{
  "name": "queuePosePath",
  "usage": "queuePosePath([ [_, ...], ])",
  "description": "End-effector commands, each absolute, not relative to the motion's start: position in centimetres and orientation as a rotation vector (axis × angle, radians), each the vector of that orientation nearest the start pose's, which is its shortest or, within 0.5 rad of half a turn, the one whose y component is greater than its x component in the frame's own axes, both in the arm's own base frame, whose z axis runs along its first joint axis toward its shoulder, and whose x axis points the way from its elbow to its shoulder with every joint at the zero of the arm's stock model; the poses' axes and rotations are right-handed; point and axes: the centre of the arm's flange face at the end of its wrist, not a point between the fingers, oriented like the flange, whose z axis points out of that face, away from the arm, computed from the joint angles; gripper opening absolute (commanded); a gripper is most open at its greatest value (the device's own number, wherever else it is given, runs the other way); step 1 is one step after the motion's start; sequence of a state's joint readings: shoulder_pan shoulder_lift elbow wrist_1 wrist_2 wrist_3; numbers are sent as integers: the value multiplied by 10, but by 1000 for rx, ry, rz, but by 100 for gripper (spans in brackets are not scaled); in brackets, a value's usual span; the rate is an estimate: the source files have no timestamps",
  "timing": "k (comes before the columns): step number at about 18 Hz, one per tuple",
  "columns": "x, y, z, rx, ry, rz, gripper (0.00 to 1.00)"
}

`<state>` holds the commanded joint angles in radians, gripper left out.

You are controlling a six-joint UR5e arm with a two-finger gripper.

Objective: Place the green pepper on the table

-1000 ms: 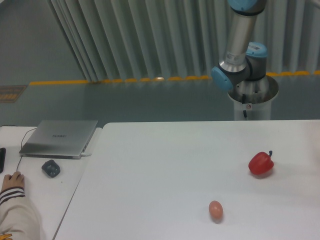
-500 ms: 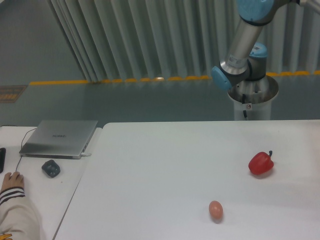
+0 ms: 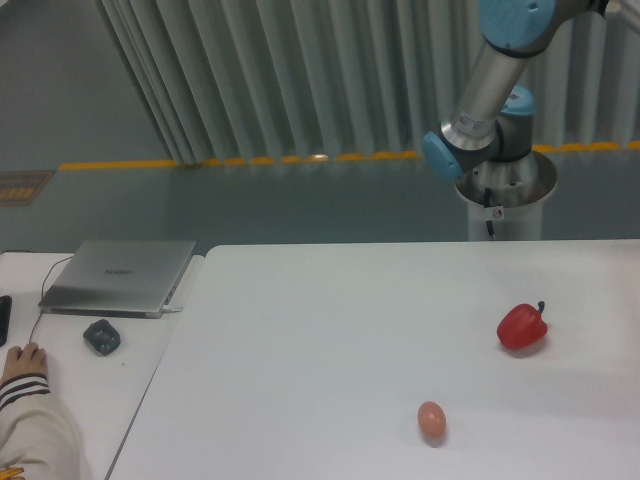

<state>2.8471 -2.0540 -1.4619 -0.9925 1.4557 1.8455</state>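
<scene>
The white table (image 3: 330,330) carries a glossy red bell pepper (image 3: 522,326) with a dark stem near its right edge. A tan egg (image 3: 431,419) lies nearer the camera, left of that pepper. The robot arm (image 3: 487,90) rises behind the table; its gripper and the green pepper are out of frame.

Large white desk (image 3: 330,330), smooth and plain, red bell pepper (image 3: 522,327) resting near its right edge, small tan egg (image 3: 431,419) lying nearer the front edge, well apart from the pepper, jaws out of view
</scene>
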Motion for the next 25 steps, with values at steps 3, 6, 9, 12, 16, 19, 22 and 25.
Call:
queuePosePath([
  [3,-605,343,314,-2891,832,288,100],
  [6,-605,344,313,-2893,832,286,100],
  [9,-606,345,308,-2894,832,277,100],
  [12,-606,346,307,-2896,818,273,100],
  [16,-603,355,305,-2890,833,271,77],
  [19,-603,355,306,-2889,833,276,48],
  [22,-603,355,308,-2888,835,278,37],
  [25,-603,355,309,-2888,835,281,36],
])
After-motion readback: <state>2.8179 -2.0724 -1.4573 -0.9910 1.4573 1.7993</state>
